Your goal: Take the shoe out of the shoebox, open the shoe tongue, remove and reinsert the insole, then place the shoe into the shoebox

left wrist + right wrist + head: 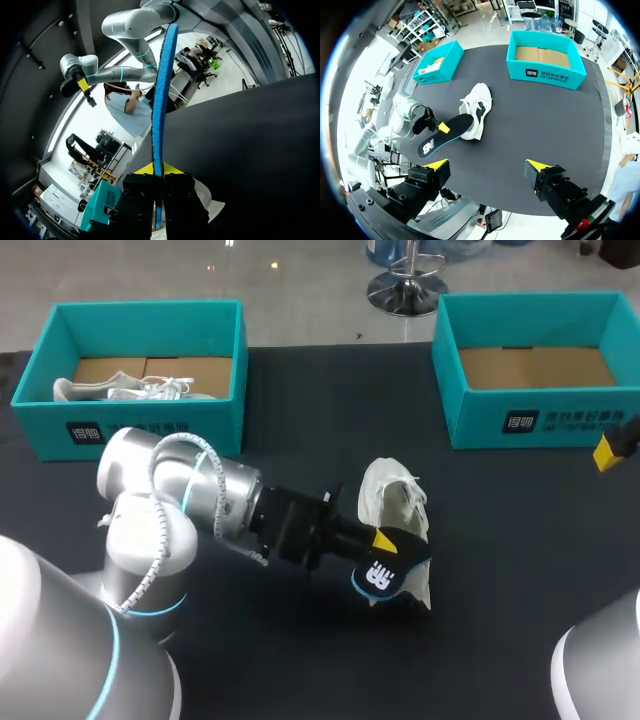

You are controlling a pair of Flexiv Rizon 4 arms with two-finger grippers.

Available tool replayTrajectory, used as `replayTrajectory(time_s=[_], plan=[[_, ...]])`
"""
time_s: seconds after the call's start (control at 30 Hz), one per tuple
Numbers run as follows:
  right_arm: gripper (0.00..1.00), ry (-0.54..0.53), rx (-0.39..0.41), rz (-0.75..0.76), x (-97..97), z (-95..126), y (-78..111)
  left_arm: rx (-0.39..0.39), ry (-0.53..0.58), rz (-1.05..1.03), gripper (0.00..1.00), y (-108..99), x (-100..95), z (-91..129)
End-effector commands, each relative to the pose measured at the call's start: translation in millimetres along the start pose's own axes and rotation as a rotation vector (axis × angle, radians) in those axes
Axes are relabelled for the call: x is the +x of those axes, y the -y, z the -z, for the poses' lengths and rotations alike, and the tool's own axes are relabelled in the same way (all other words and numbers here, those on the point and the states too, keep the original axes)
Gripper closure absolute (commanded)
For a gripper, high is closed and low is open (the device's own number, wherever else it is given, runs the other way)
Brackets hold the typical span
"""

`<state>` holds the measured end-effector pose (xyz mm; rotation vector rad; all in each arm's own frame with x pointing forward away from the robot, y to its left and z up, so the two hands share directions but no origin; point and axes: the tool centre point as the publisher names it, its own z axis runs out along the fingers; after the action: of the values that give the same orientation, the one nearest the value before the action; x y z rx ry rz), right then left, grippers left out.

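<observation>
A white shoe (392, 495) lies on the black table, also visible from high up in the right wrist view (479, 102). My left gripper (385, 542) is shut on a black insole (386, 578) with a blue edge and a white logo, held just in front of the shoe. In the left wrist view the insole (162, 95) stands edge-on between the fingers (159, 170), with the shoe (212, 200) under them. One end of the insole (436, 144) overlaps the shoe's opening. My right gripper (487, 166) is open and empty, high above the table's right side (610, 452).
A teal shoebox (205, 405) at the back left holds a second white shoe (130, 390). Another teal shoebox (480, 415) at the back right shows only its cardboard floor. Black table surface (520, 560) lies between the shoe and the right edge.
</observation>
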<state>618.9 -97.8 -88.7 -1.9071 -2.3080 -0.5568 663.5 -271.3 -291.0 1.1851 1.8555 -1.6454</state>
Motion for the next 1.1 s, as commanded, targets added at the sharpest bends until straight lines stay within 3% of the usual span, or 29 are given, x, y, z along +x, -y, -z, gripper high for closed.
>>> replayTrajectory(time_s=[0.03,0.53,0.8,1.1], plan=[[0.0,0.001,0.009,-0.001,0.0,1,-3.9,0.001,0.003,-0.007,1.0,-9,0.4,-10],[0.0,0.001,0.009,-0.001,0.0,1,-3.9,-0.011,0.02,-0.093,1.0,-28,1.2,-2],[0.0,0.001,0.009,-0.001,0.0,1,-3.9,-0.021,-0.008,-0.154,1.0,-50,2.9,-2],[0.0,0.001,0.009,-0.001,0.0,1,-3.9,-0.089,-0.027,-0.182,1.0,-70,-0.9,-6]])
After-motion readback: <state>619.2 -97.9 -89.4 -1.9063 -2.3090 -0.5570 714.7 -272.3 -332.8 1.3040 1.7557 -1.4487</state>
